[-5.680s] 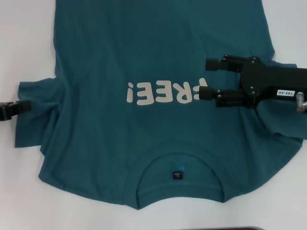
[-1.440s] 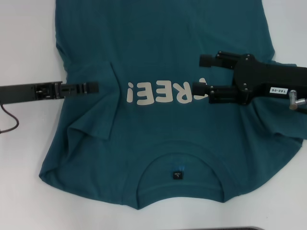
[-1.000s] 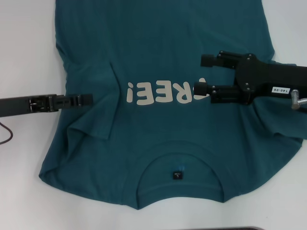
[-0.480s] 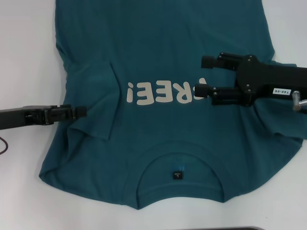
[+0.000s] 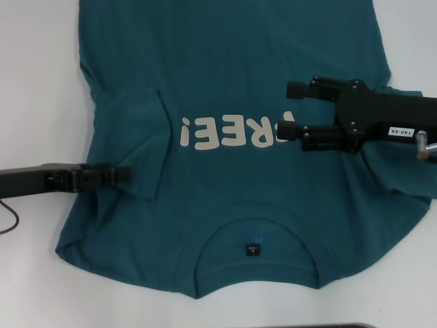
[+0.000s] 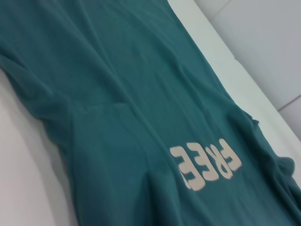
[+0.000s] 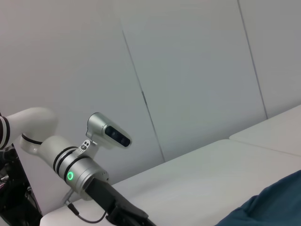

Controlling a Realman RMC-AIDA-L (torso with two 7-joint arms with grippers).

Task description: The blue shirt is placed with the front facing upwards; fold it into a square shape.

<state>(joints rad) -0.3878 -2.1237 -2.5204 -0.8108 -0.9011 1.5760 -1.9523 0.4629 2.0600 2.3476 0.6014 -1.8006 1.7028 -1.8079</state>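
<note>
The blue shirt (image 5: 232, 82) is spread front-up on the white worktop (image 5: 34, 75), with its round collar (image 5: 256, 236) at the near edge and its body running away from the robot. White lettering (image 5: 232, 132) is printed across the chest; from the head view it is seen upside down and reads "FREE!", with the first letter partly hidden behind the right gripper. In the left wrist view the same word (image 6: 204, 162) is seen, cut off by the fold of the cloth. A small black label (image 5: 252, 249) is sewn inside the collar; its writing cannot be read. A white tag (image 5: 405, 130) on the right arm carries small characters that look like "140-06".

The shirt's left sleeve (image 5: 130, 140) is folded inward over the body, its edge lying just beside the exclamation mark. The sleeve on the right side lies rumpled beneath the right arm.

The left gripper (image 5: 123, 173) is held low over the folded sleeve, reaching in from the left edge; whether its jaws are parted or closed cannot be told. The right gripper (image 5: 292, 109) is held over the chest at the end of the lettering, its jaws set wide apart and holding nothing.

A dark cable (image 5: 10, 222) hangs in a loop from the left arm. In the right wrist view the left arm (image 7: 77, 172) is seen before a pale wall.
</note>
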